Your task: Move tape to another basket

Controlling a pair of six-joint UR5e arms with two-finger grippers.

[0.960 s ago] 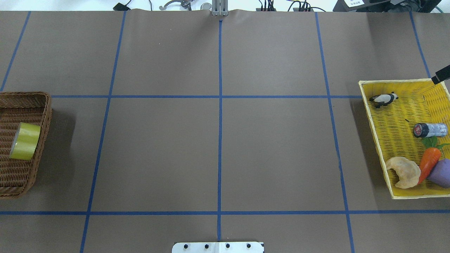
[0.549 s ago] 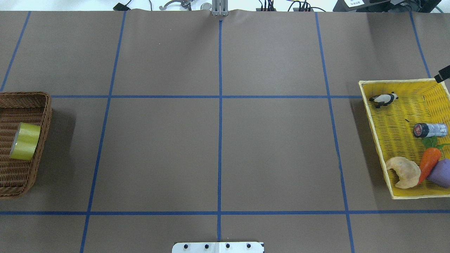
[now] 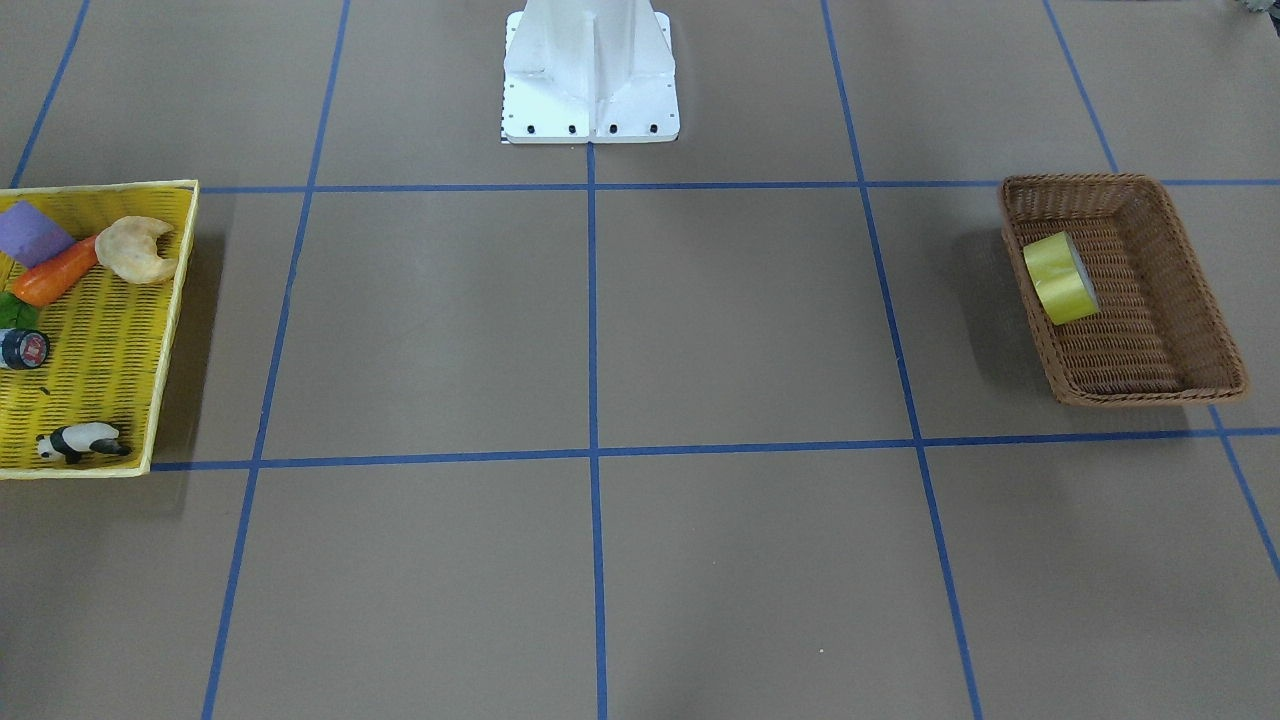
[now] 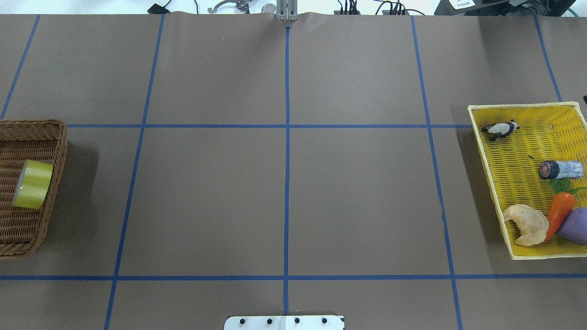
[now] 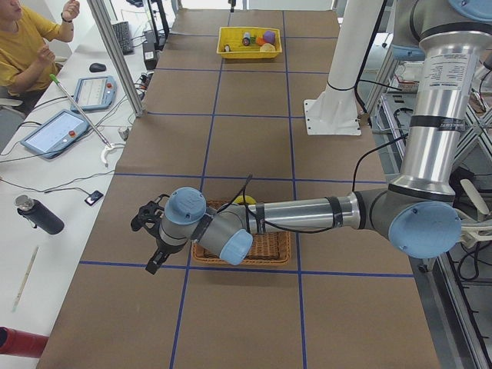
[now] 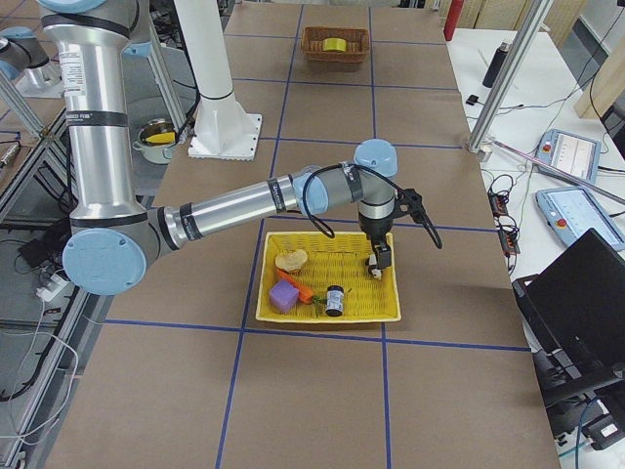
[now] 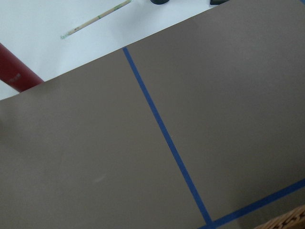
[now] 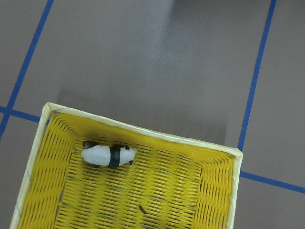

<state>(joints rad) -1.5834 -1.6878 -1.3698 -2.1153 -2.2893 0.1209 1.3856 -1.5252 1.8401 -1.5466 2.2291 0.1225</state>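
The tape, a wide yellow-green roll, leans on its edge against the inner wall of the brown wicker basket at the table's left end; it also shows in the front view as the tape in the basket. My left gripper shows only in the exterior left view, hanging past the wicker basket on its outer side; it is open. My right gripper shows best in the exterior right view, over the yellow mesh basket near its far rim; it is open too.
The yellow mesh basket holds a toy panda, a small dark roll with a red label, a carrot, a croissant and a purple block. The robot's white base stands mid-table. A person sits beside a side table.
The dark part of my right gripper at the overhead view's right edge has slid almost out of that view. The tape and both baskets have not moved.
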